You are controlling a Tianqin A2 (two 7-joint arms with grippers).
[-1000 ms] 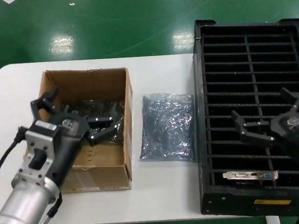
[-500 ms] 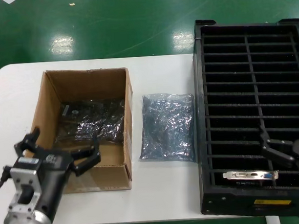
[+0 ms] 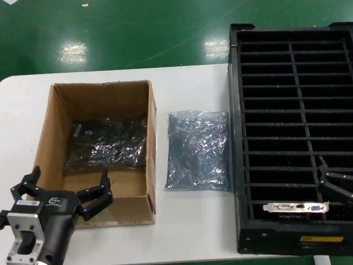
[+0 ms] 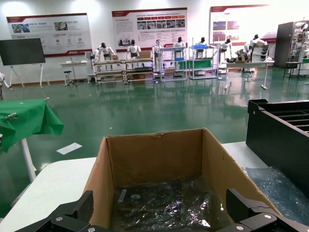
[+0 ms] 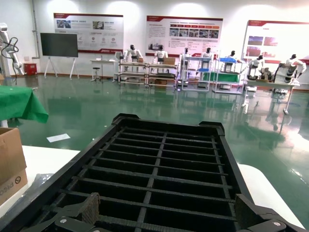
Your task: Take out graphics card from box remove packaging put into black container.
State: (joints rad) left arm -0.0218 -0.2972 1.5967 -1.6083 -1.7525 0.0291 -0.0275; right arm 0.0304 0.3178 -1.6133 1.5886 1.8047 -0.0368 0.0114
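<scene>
A graphics card (image 3: 295, 207) already stood in the slot nearest the front rim of the black container (image 3: 244, 164), its silver bracket with the white and blue connectors showing. An emptied bag (image 3: 197, 149) lay flat on the table (image 3: 189, 228) between the box (image 3: 149, 134) and the container, close to both. Inside the box, toward its far half, another shiny bagged item (image 3: 107, 143) lay on the floor, and I took it for the next card to fetch.

The left gripper (image 3: 62, 192) hung at the box's near wall, toward the table's front-left corner, fingers spread wide and holding nothing. The right gripper (image 3: 338, 185) sat over the container's front-right part, just above the seated card; its fingers looked parted and empty too, though only part of it showed.

To my eye, both arms had drawn back and were resting still. Fetching the next card well would mean the left gripper clearing the near wall, coming down over the far half, and pinching the bag by an edge instead of pressing flat on it. The plastic looked slippery and crinkled, so a shallow nip might slide off. The cardboard walls could also snag the spread fingers.
</scene>
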